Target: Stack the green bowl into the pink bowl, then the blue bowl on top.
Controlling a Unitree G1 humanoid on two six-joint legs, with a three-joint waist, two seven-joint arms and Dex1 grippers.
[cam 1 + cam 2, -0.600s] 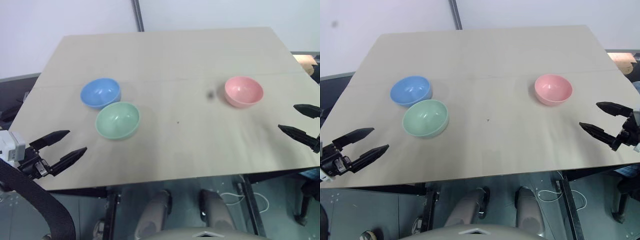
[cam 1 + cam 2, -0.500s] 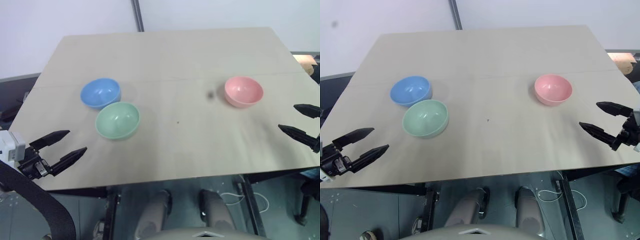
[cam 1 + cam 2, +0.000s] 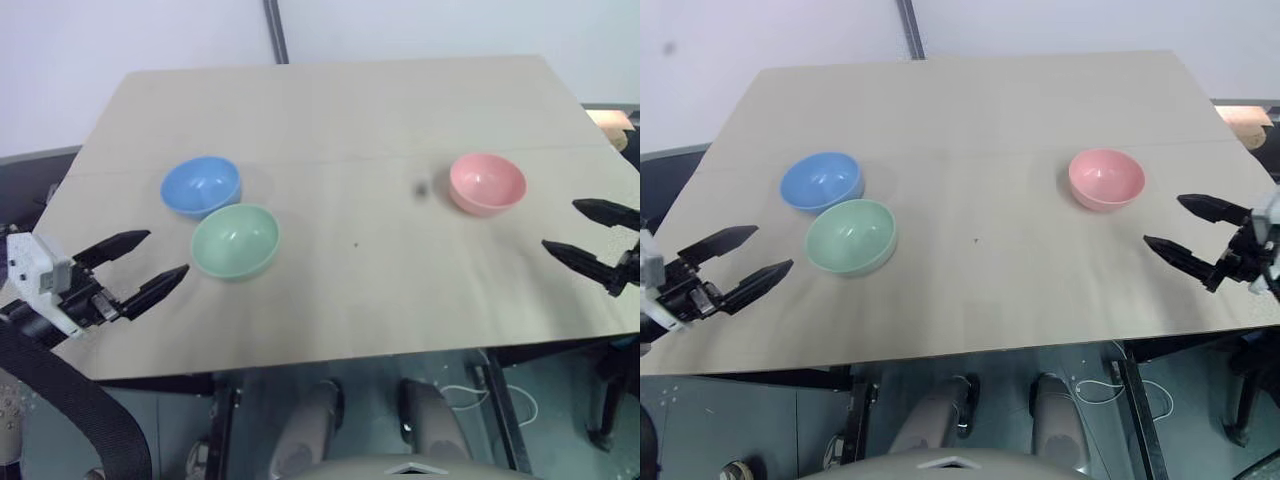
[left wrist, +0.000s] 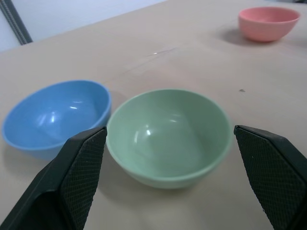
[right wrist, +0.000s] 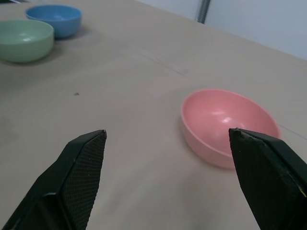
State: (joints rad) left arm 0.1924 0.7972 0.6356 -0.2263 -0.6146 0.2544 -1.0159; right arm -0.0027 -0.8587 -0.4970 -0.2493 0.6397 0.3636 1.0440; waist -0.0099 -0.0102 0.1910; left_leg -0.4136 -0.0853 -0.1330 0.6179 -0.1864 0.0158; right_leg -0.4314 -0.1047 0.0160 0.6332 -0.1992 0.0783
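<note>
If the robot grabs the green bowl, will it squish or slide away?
The green bowl looks like smooth hard plastic, so it probably keeps its shape. Its glossy wall may be slippery for the left gripper, whose fingers stand open. It looks thin and light, resting on a small round base, so a nudge could slide or tip it.

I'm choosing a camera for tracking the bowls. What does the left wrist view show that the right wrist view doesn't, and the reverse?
The left wrist view alone shows the green bowl close up between the left gripper's open fingers, touching neither. The right wrist view alone shows the pink bowl close up ahead of the open right gripper. Both include all three bowls, the blue bowl among them, with only the pink one standing apart on the table.
</note>
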